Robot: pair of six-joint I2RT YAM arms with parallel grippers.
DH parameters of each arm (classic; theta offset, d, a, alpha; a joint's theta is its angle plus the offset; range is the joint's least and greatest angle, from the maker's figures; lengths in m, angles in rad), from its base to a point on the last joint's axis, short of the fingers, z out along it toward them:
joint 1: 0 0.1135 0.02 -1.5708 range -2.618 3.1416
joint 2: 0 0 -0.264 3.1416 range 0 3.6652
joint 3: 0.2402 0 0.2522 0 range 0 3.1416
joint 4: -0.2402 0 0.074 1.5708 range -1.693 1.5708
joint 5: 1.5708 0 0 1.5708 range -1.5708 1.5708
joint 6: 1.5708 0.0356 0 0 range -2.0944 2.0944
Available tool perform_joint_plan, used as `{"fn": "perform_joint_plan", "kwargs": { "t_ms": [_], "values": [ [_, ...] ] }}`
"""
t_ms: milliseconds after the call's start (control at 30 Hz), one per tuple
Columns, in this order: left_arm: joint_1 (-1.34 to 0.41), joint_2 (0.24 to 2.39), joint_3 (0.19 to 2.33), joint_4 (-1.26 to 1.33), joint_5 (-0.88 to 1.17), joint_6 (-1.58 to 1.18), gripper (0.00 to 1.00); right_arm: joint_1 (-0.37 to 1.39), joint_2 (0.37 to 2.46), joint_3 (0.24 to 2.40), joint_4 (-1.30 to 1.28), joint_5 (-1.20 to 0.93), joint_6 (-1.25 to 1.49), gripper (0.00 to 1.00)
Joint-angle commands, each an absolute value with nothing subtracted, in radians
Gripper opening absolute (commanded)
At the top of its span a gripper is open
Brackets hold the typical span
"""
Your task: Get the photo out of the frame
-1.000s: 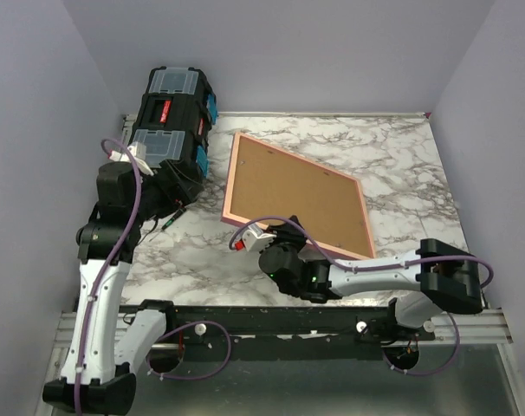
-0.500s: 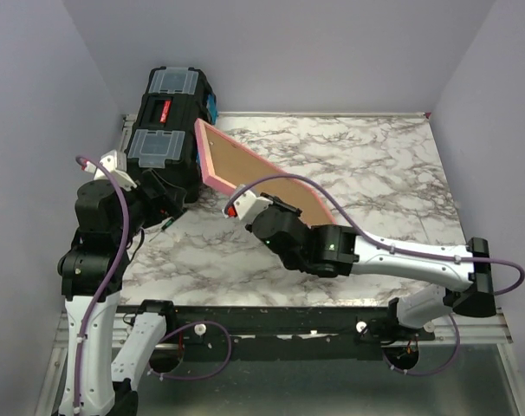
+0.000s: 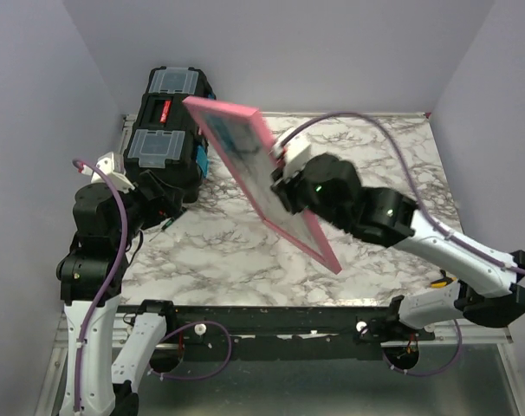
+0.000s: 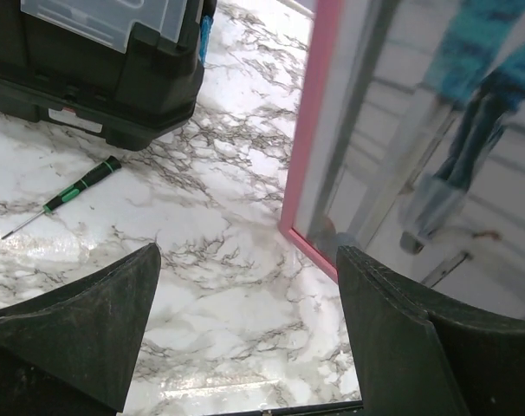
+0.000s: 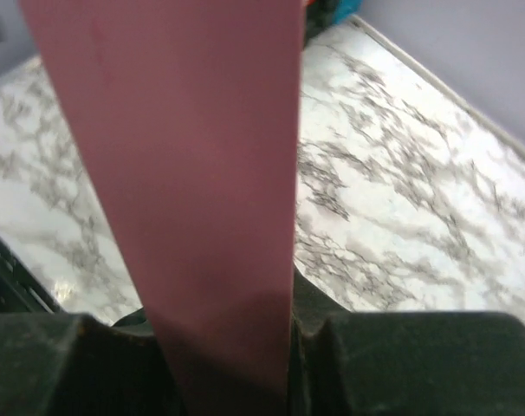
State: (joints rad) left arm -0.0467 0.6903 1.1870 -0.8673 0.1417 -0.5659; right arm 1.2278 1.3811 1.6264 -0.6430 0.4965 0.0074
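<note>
While the right pincer [image 5: 230,340] grips the frame [image 5: 176,156], edge-on there, the left pincer [image 4: 247,260], wide, faces the photo [image 4: 436,130].

Lab cell, marble bench [image 3: 392,165] w/ toolbox [image 3: 163,117], screwdriver [image 4: 63,198]

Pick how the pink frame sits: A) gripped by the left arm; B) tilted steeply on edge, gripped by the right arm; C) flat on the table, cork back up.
B: the frame stands steeply tilted with the right arm's jaws shut on its edge, while the left arm's jaws hang open, apart from it.
</note>
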Motion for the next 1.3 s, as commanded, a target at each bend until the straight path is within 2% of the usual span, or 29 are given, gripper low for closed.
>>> {"fn": "perform_joint_plan", "kwargs": {
  "t_ms": [0, 167, 367, 467, 633, 767, 1033, 1267],
  "values": [
    [-0.039, 0.67, 1.192, -0.885, 0.144, -0.573, 0.85, 0.932, 1.25, 1.553, -0.545, 0.121, 0.266, 0.01],
    [-0.039, 0.669, 1.193, -0.887, 0.155, -0.575, 0.85, 0.632, 1.297, 1.51, -0.5, -0.195, 0.372, 0.01],
    [-0.04, 0.656, 1.175, -0.881, 0.171, -0.587, 0.85, 0.263, 1.388, 1.328, -0.234, -0.648, 0.522, 0.01],
    [-0.04, 0.653, 1.161, -0.874, 0.185, -0.587, 0.85, 0.165, 1.482, 1.234, -0.065, -0.821, 0.607, 0.01],
    [-0.04, 0.655, 1.149, -0.871, 0.209, -0.589, 0.85, 0.098, 1.639, 1.16, 0.115, -0.937, 0.702, 0.01],
    [-0.04, 0.648, 1.127, -0.866, 0.219, -0.589, 0.85, 0.087, 1.754, 1.173, 0.135, -0.965, 0.69, 0.01],
    [-0.04, 0.631, 1.077, -0.853, 0.248, -0.604, 0.84, 0.087, 2.011, 1.319, 0.065, -1.04, 0.619, 0.01],
    [-0.039, 0.62, 1.043, -0.856, 0.267, -0.61, 0.84, 0.092, 2.177, 1.478, -0.108, -1.023, 0.489, 0.01]
  ]
}}
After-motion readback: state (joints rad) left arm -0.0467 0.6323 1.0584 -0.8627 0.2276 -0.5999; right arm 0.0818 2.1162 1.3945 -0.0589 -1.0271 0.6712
